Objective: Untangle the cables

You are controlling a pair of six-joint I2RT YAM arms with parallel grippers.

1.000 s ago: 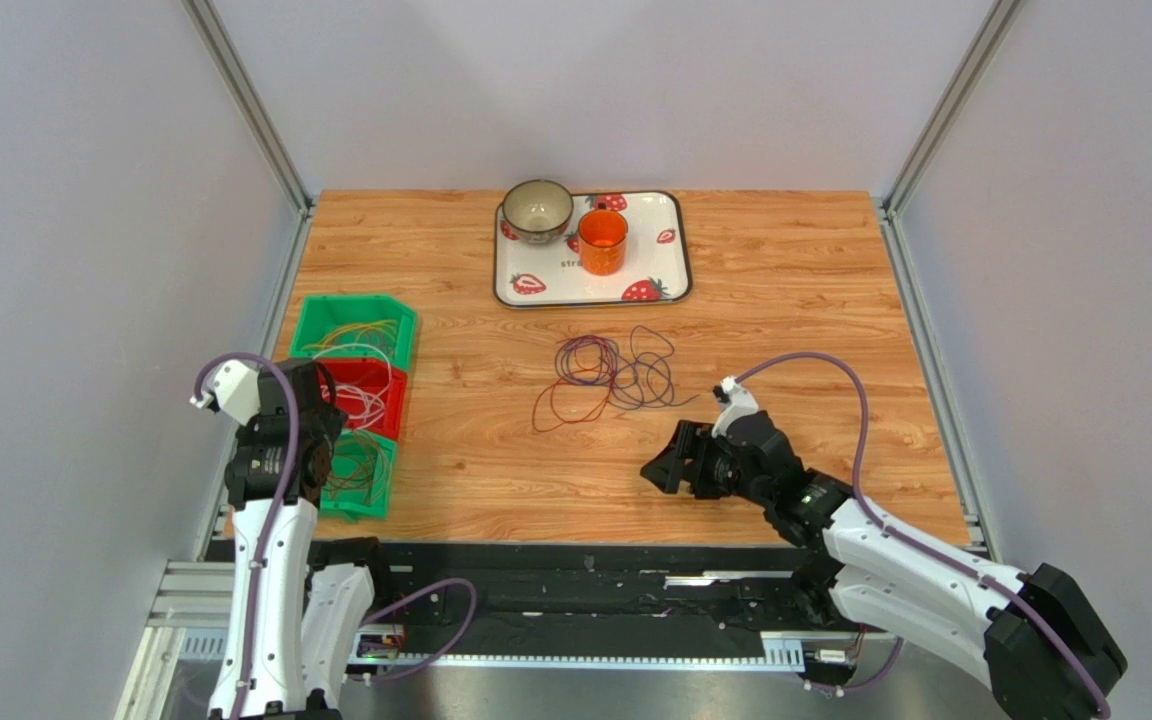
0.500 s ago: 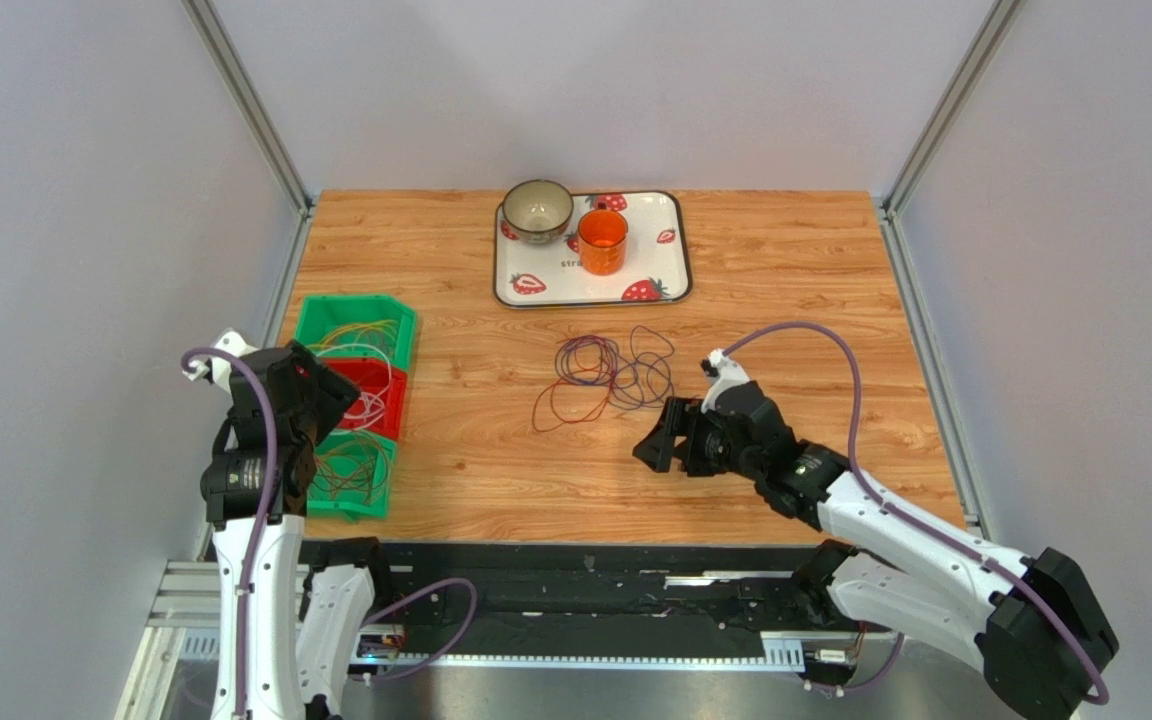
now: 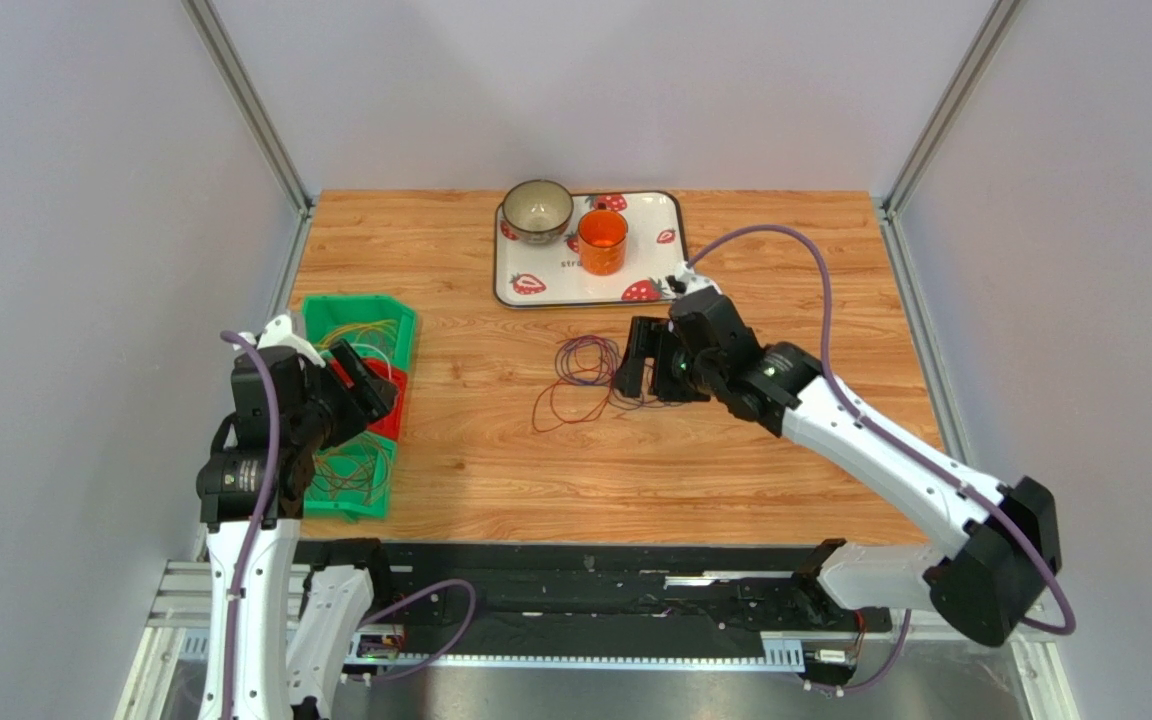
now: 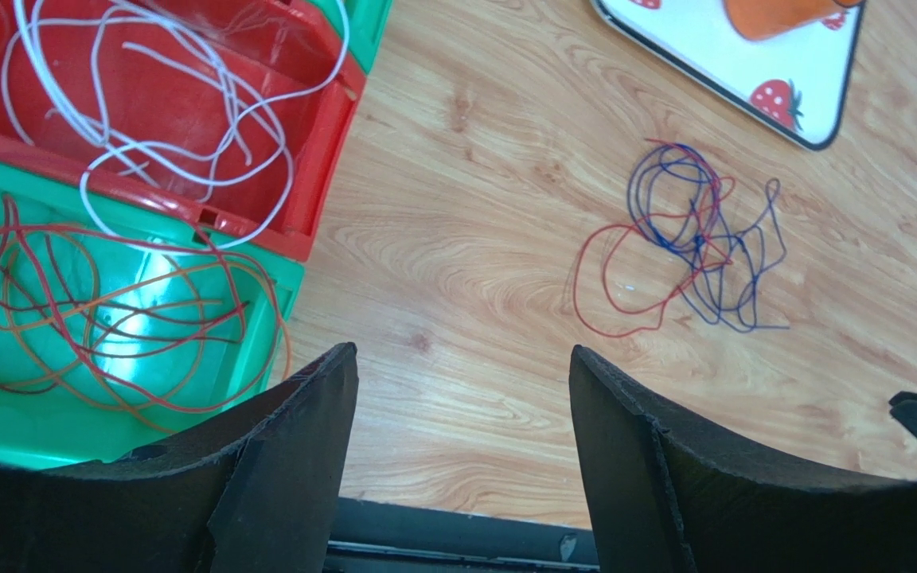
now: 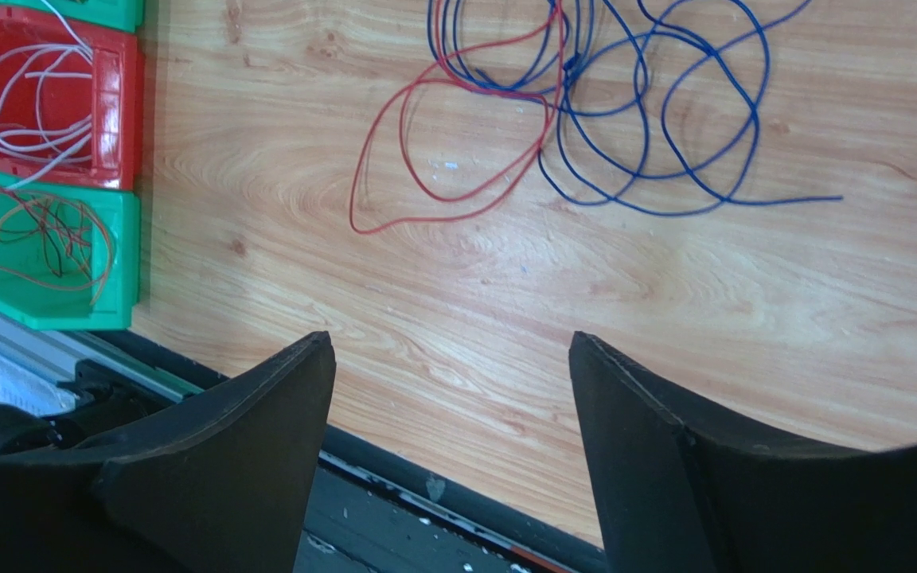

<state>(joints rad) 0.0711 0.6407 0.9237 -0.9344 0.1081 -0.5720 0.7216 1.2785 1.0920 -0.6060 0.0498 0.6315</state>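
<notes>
Right arm's swung forward from the near edge, folks, and its claw point(image 5: 449, 346) now hangs at the right side of the cables point(image 3: 585, 378), fingers spread wide with nothing between them. Over on the left, the other arm has twisted round a touch. The left claw point(image 4: 461, 358) gapes just as empty, just off the corner of the red bin point(image 4: 329, 143) and the green bin point(image 4: 33, 436), where more cables already lie. The knot itself sits mid-tabletop point(image 3: 778, 300), just short of the strawberry tray point(image 3: 657, 270). It's a red strand point(image 5: 428, 213) looped through a blue strand point(image 5: 726, 205), and from the right wrist view the wires are ahead of the fingers, not yet inside them. So this looks like the reach-in, and the smart play, I'd say, is the red loop where it bulges clear of the blue on the near-left. Drop straight down there and pinch that one wire only, then lift slowly. Grab in the thick of the crossings and the whole bundle likely comes up together. Wire this thin may slip too, so the pinch wants to land square on it, right down at the wood.
</notes>
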